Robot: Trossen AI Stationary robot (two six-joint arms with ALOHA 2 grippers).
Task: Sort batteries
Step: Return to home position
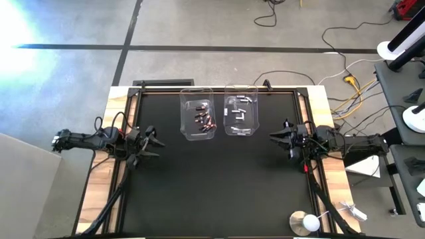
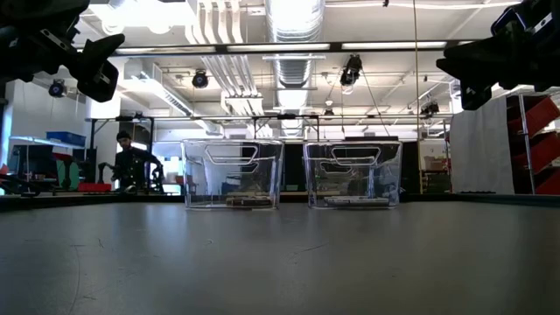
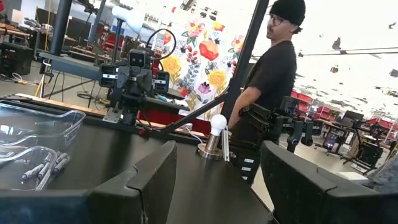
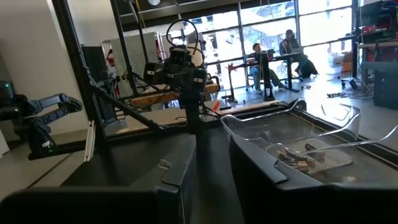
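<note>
**Batteries (image 1: 222, 116) in their tubs; the hazard now is the arms' travel**

The dark batteries (image 1: 204, 120) lie in the left tub (image 1: 196, 93) and the white batteries (image 1: 240, 111) in the right tub (image 1: 229, 129). Both tubs stand between my two sets of jaws, a little beyond the line that joins them. The left gripper (image 1: 156, 143) hangs above the mat (image 1: 219, 192) with its jaws about half open and nothing in them. The dark cells' tub is near its fingertips, off to one side. The right gripper (image 1: 277, 136) faces it from across the table, empty, with only a narrow gap between its jaws. The white cells' tub is near its tips.

My worry is the tubs. I judge them light, so a jaw swinging low past a rim could shove or tip one and undo the sort. A person (image 3: 267, 81) stands just off the table edge, beyond the right arm and near a ball-topped stand (image 3: 217, 127), so a wide swing on that side needs care.

I cannot count the cells. In the low view each tub's contents blur into a smear at the bottom, and both grippers are cut off by the frame's upper edge. A dark cell stray on the black mat would be very hard to spot, so I cannot rule one out.
</note>
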